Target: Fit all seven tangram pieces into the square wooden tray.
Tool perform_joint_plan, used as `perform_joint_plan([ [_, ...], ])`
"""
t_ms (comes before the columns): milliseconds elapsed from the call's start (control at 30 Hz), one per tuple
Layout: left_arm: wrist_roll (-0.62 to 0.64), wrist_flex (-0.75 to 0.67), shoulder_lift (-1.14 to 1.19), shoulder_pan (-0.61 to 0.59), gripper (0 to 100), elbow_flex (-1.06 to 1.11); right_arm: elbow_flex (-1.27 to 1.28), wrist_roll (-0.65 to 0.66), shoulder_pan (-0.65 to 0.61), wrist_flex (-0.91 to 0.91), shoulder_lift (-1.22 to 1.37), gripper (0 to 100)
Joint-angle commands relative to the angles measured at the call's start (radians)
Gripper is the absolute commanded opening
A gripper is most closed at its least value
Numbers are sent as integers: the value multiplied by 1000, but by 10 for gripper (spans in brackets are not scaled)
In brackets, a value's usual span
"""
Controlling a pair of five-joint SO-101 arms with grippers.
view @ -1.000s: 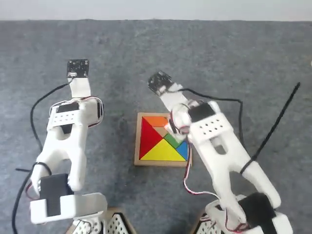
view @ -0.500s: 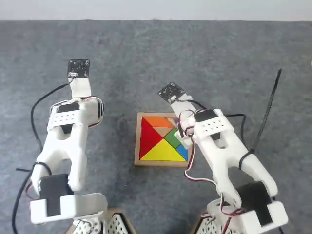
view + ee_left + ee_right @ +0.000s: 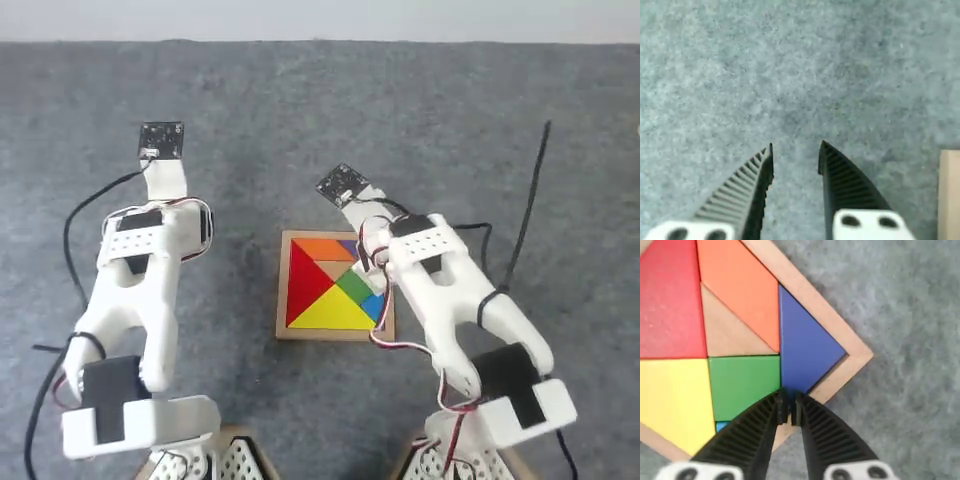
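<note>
**One camera overhead, one on each wrist**
The high view looks steeply down from behind both arms over the grey mat (image 3: 480, 110) and the wooden tray (image 3: 282, 285). The right wrist view looks closely down on one tray corner (the ground it shares with the high view), the left wrist view on mat beside the tray's edge.

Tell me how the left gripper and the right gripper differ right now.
The left gripper is open; the right gripper is shut. The left hangs over bare grey mat, the right over the blue triangle in the tray. Both are black, ribbed and hold nothing.
</note>
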Motion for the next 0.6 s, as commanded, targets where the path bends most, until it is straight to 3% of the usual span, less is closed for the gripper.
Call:
perform_joint_plan([
  [0, -8, -20, -3, 6, 152, -27, -41, 8, -8, -16, 16, 48],
  [333, -2, -8, -37, 2, 149, -27, 61, -117, 81, 54, -392, 44],
  [433, 38, 5, -140, -2, 149, 19, 175, -127, 93, 58, -570, 44],
  [567, 43, -97, -374, 2, 150, 202, 302, -127, 154, 111, -742, 43],
])
